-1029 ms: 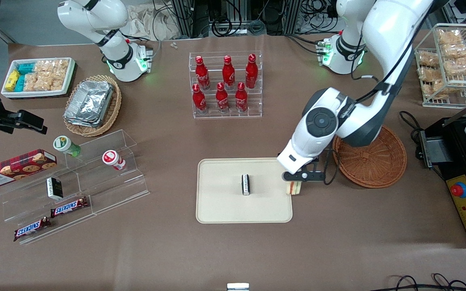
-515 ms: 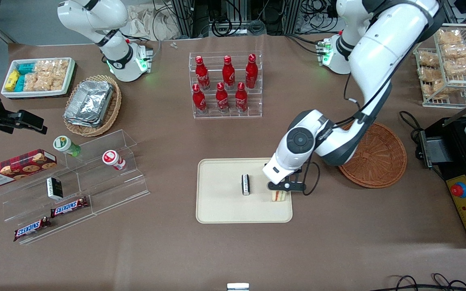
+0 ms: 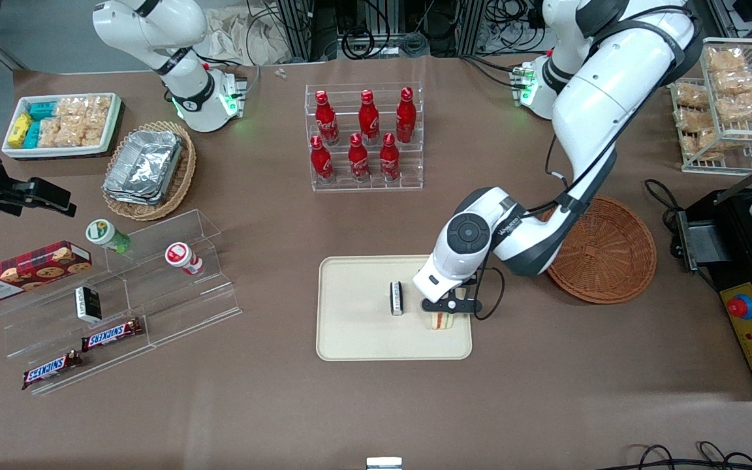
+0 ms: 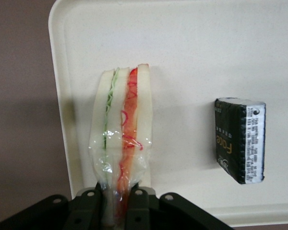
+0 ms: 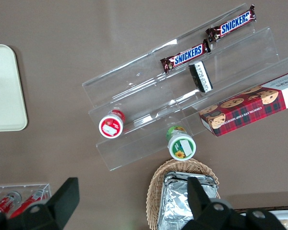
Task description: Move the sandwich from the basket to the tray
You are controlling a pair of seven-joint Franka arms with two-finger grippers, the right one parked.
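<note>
- Pinching the sandwich by its wrapped end, the gripper has fingers closed tight on it, lower centre of the front view.
- Sandwich hangs over the tray, near the tray's edge closest to the basket.
- Small black-and-white bar lies on the tray beside the sandwich, not touching it.
- Basket sits on the table at centre-right.

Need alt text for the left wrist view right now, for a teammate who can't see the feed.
The hand is shut on the wrapped end of the sandwich, a wedge of white bread with green and red filling, holding it over the cream tray close to one rim. A small black-and-white bar lies on the tray beside the sandwich, apart from it.
</note>
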